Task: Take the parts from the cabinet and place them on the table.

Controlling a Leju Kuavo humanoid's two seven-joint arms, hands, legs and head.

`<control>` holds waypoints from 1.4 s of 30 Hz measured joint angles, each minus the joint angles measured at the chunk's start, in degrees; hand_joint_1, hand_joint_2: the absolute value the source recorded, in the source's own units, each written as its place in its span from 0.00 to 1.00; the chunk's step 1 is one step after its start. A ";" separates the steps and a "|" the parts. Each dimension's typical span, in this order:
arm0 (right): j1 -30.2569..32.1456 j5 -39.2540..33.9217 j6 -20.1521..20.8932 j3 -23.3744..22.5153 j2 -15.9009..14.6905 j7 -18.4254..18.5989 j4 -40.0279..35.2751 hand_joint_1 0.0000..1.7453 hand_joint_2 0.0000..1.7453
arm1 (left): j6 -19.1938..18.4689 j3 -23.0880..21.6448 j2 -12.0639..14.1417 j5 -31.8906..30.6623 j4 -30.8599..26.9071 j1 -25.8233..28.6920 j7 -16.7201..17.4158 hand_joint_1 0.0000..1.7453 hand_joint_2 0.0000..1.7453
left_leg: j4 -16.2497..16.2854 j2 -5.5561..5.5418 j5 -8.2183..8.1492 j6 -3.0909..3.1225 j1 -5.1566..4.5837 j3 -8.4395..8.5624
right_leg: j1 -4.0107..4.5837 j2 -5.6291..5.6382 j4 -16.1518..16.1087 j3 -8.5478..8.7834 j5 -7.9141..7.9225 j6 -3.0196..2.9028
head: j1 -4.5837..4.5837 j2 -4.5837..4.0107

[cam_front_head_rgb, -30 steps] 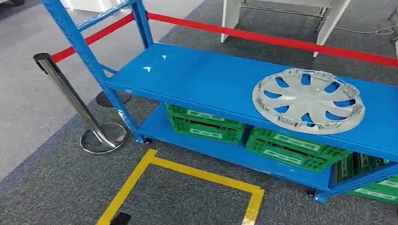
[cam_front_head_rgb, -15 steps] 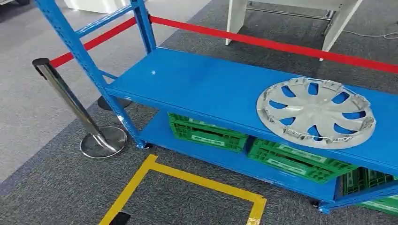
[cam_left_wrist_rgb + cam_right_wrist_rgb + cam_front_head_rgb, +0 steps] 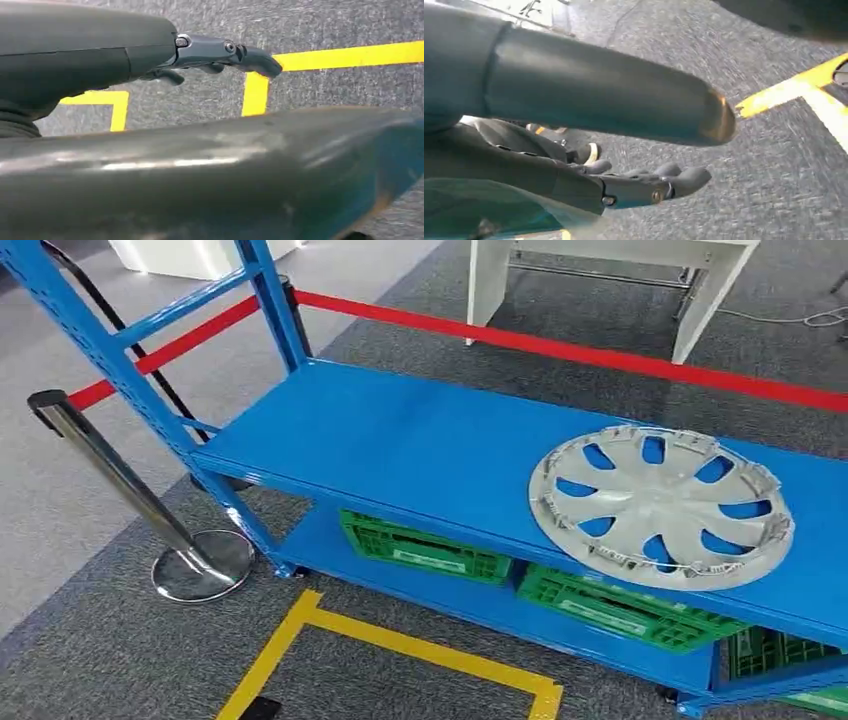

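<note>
Green crates [image 3: 620, 608] half hidden under shelf [image 3: 400, 445] — contents perhaps none

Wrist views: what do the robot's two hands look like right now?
The left hand has dark grey, smooth, rounded fingers with small round silver pivot screws, behind a dark cover. The right hand looks the same: grey fingers, visible pivot screws, rounded tips.

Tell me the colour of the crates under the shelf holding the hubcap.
Green plastic crates, with pale labels on their sides; the head view shows them best.
</note>
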 joint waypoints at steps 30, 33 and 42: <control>-0.17 0.74 1.40 0.09 -0.09 -0.04 0.02 0.00 0.00 | -1.14 0.15 -0.11 -1.16 0.07 -1.26 0.94 0.00 0.00 | -0.43 4.01 -2.37 -1.08 0.31 2.36 | 0.31 -2.90 1.04 -4.01 4.00 -0.61 | -0.22 0.00; -0.27 0.81 1.49 0.09 -0.11 -0.02 -0.02 0.00 0.00 | -1.14 0.15 -0.26 -1.18 0.07 -0.88 0.94 0.00 0.00 | -1.67 2.34 -0.36 -0.15 1.03 2.86 | 0.43 -4.27 0.85 -3.57 3.36 0.34 | -0.20 0.00; -0.20 0.83 1.77 0.11 -0.13 0.04 -0.02 0.00 0.00 | -1.53 0.17 -0.46 -1.22 0.07 -0.76 0.94 0.00 0.00 | -1.53 -2.87 -0.06 0.17 1.20 2.67 | -0.34 0.07 5.47 -5.81 3.30 1.42 | 0.20 0.00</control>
